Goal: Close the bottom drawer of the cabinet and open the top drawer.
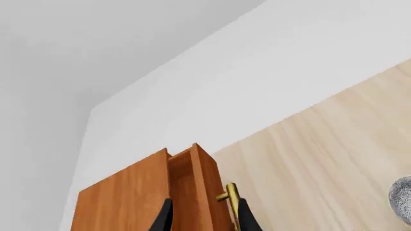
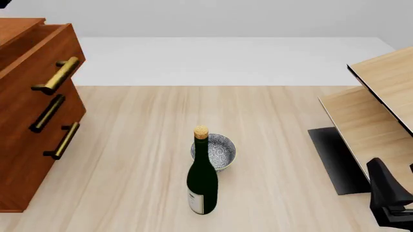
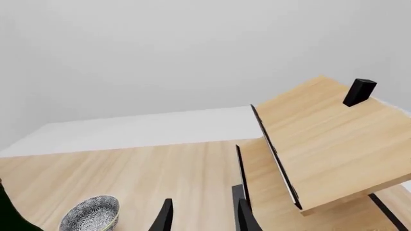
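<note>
Black fingertips of the left gripper (image 1: 204,219) frame the lower edge of the left wrist view, jaws parted with nothing between them, pointing toward the top drawer (image 1: 192,187) and its brass handle (image 1: 230,195). Right gripper (image 3: 202,216): jaws likewise parted and holding nothing, aimed over the tabletop (image 2: 277,121) toward pale plywood furniture (image 2: 380,111). At front-view left stands the cabinet (image 2: 26,159); its top drawer juts forward, while the bottom drawer (image 2: 45,159) sits flush. A corked green bottle (image 2: 202,181) stands mid-tabletop, just in front of a patterned bowl (image 2: 219,150).
</note>
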`<state>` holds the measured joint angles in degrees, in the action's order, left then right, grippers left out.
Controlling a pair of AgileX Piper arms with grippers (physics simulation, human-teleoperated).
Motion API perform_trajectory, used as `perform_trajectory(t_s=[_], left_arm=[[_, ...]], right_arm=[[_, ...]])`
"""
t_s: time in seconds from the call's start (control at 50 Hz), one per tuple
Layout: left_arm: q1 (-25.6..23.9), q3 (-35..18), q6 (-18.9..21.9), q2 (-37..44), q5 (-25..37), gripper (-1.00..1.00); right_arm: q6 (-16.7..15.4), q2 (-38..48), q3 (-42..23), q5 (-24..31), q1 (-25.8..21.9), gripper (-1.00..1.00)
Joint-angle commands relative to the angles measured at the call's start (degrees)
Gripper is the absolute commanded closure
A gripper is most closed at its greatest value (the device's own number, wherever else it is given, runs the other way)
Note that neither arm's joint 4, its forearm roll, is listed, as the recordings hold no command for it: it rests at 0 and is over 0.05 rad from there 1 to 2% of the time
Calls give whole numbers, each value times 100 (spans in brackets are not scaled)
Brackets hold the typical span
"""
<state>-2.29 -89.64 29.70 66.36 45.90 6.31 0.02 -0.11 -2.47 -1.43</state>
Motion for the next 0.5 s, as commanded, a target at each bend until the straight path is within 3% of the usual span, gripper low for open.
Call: perform_trajectory(t_s=[0.02,0.06,0.12,0.14,0.16,0.2,0.3,0.32,0.36,0.4,0.5], left_arm=[[139,-665,-894,299,862,-100],[208,-654,-881,254,891,-100],[548,-692,-1160,249,1044,-100],[429,-687,-1274,323,1132,-100],[722,-614,-1313,251,1120,-100],[563,-550,-1400,305,1153,-100],[799,-371,-1299,169,1042,-100],[788,-445,-1549,281,1187,-100],[848,-381,-1399,217,1108,-100],[839,-302,-1599,257,1148,-100],[842,-136,-1647,188,1075,-100]], right_arm=[[6,0,0,5,-6,-100],[9,0,0,3,-8,-100],[6,0,0,3,2,-100],[9,0,0,2,3,-100],[3,0,0,3,-3,-100],[3,0,0,6,-8,-100],[-6,0,0,8,-18,-100],[-8,0,0,8,-14,-100],[-12,0,0,8,-13,-100],[-15,0,0,7,-10,-100],[-23,0,-1,11,-12,-100]])
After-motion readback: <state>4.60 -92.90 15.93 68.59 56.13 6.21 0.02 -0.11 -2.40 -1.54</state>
